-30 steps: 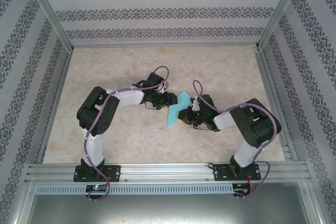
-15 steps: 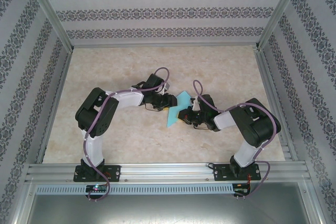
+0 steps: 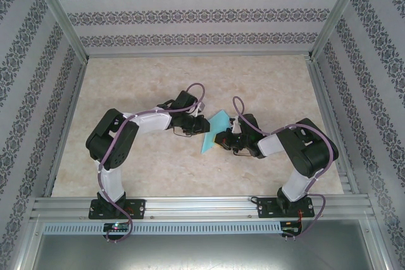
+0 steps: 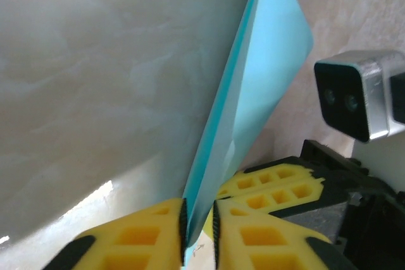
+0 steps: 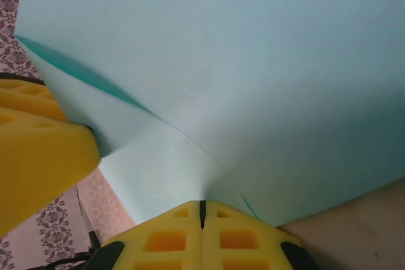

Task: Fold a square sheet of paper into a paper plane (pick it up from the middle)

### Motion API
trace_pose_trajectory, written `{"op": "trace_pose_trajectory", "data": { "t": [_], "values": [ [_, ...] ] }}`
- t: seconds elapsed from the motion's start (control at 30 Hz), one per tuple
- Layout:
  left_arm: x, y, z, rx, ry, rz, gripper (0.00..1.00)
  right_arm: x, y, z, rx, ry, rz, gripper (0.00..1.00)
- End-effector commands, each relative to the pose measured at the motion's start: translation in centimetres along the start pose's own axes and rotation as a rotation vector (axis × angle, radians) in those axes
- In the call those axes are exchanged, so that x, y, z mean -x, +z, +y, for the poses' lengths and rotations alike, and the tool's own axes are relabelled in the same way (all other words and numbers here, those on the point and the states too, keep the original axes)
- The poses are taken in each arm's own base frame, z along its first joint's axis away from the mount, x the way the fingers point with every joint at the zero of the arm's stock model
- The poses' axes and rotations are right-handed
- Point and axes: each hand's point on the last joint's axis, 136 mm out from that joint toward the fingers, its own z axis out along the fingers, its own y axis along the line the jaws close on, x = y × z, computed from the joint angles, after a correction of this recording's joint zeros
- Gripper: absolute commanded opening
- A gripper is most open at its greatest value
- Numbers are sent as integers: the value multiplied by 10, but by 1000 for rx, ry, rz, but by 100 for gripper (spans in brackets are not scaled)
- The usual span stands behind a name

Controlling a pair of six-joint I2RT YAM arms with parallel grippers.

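On the left, our left gripper (image 3: pixel 201 126) sets its two yellow, waffle-cut foam pads (image 4: pixel 139 238) either side of the lower edge of the one sheet of paper (image 4: pixel 266 80), with a narrow slit between them, and we cannot tell whether they truly pinch it. The sheet, thin smooth turquoise creased into layers, stands on edge between the two grippers over the middle of the marbled beige table (image 3: pixel 158 80), with open tabletop around as far as the aluminium rail (image 3: pixel 202 207). On the right, the right gripper (image 5: pixel 202 210) is clenched on the sheet's fold, pads meeting.
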Motion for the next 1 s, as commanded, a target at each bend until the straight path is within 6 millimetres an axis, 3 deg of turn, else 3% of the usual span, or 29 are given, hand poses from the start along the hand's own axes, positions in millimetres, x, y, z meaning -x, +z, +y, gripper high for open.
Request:
{"op": "trace_pose_trajectory", "data": {
  "t": [0.0, 0.2, 0.57, 0.83, 0.97],
  "values": [
    [-13, 1, 8, 48, 38, 35, 17, -3, -1, -27, -90, 58, 5, 0],
    [-16, 0, 15, 107, 72, 40, 14, -1, -1, -25, -88, 58, 3, 0],
    [-21, 9, 2, 116, 142, 69, 10, 1, -3, -20, -85, 48, -2, 0],
    [-20, 9, 15, 184, 164, 55, 9, 4, -12, -6, -100, 21, -20, 0],
    [-20, 10, 17, 192, 167, 54, 9, 5, -20, -8, -151, 11, -35, 0]
  ]
}}
